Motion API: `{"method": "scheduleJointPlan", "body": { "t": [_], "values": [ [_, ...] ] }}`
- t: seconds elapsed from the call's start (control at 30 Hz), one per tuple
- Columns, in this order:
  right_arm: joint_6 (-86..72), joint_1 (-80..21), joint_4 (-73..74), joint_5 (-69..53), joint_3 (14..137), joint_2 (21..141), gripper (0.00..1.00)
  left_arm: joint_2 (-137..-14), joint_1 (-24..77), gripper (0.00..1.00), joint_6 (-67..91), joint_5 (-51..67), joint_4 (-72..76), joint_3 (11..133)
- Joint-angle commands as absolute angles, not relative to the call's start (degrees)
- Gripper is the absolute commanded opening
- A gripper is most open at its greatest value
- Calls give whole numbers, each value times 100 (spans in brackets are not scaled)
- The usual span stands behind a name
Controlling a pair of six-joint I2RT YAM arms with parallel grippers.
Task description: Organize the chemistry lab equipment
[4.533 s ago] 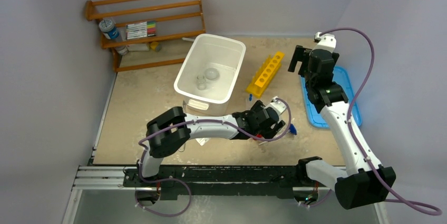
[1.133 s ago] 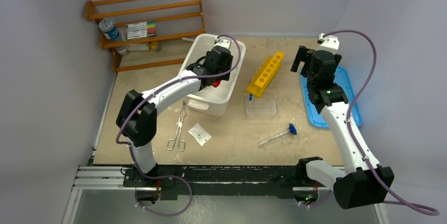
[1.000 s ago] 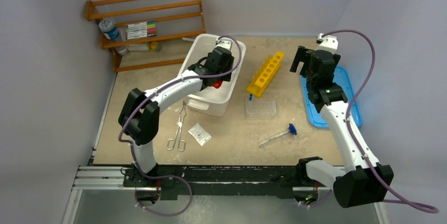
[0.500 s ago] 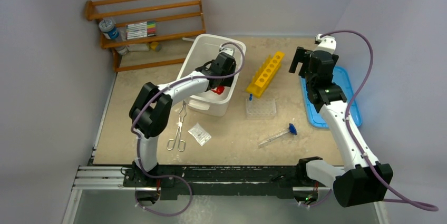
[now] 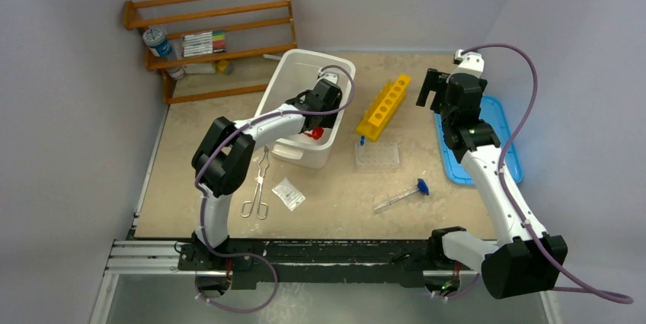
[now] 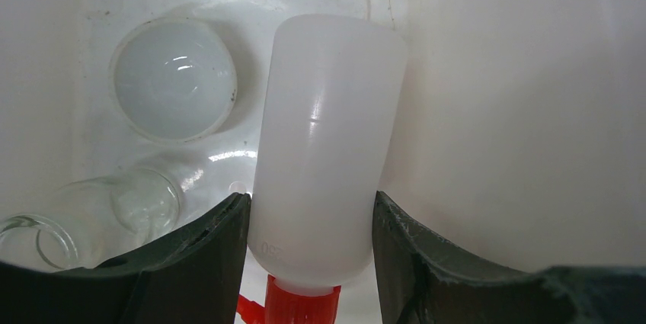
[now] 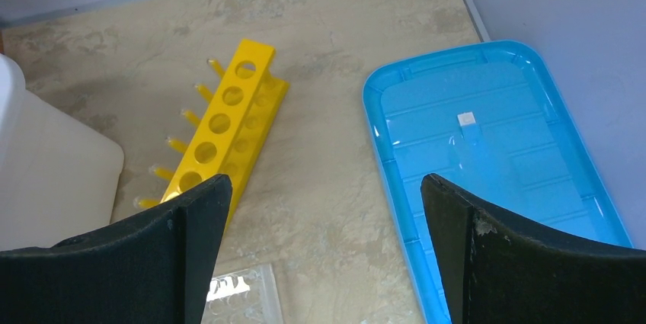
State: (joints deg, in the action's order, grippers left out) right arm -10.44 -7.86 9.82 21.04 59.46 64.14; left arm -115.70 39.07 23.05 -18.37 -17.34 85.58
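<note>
My left gripper [image 5: 320, 101] reaches down into the white bin [image 5: 283, 84] and is shut on the translucent squeeze bottle [image 6: 327, 141]; both fingers press its sides just above the red cap [image 6: 301, 305]. The cap shows red by the bin's near wall [image 5: 315, 133]. On the bin floor lie a round clear dish [image 6: 174, 80] and a tiny glass jar [image 6: 114, 217]. Metal tongs [image 5: 259, 187], a small packet [image 5: 289, 194] and the blue-ended tube [image 5: 402, 196] lie on the table. My right gripper [image 5: 433, 88] hangs open and empty above the table's back right.
A yellow tube rack [image 5: 384, 106] and a clear well plate [image 5: 377, 155] sit right of the bin. A blue tray [image 5: 491, 141] lies at the right edge. The wooden shelf [image 5: 213, 34] at the back left holds markers [image 5: 203, 42] and a jar.
The left gripper has carried the bottle from the table into the bin, and the left elbow swung left. The right arm has barely moved.
</note>
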Motion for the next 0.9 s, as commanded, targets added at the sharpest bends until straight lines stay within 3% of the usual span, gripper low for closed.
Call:
{"method": "scheduleJointPlan", "body": {
  "t": [0.0, 0.33, 0.5, 0.87],
  "values": [
    [-1024, -773, 736, 2000, 5920, 6366, 96, -11319, 3902, 37, 2375, -1950, -1482, 8687],
    [-1020, -773, 738, 1966, 5919, 6338, 96, -11087, 3902, 61, 2287, -1889, -1406, 8740],
    [-1002, -773, 764, 1969, 5915, 6320, 96, -11131, 3901, 78, 2293, -1857, -1397, 8744],
    [-910, -773, 590, 2028, 5906, 6315, 96, -10710, 3900, 77, 2229, -2062, -1431, 9085]
  ]
}}
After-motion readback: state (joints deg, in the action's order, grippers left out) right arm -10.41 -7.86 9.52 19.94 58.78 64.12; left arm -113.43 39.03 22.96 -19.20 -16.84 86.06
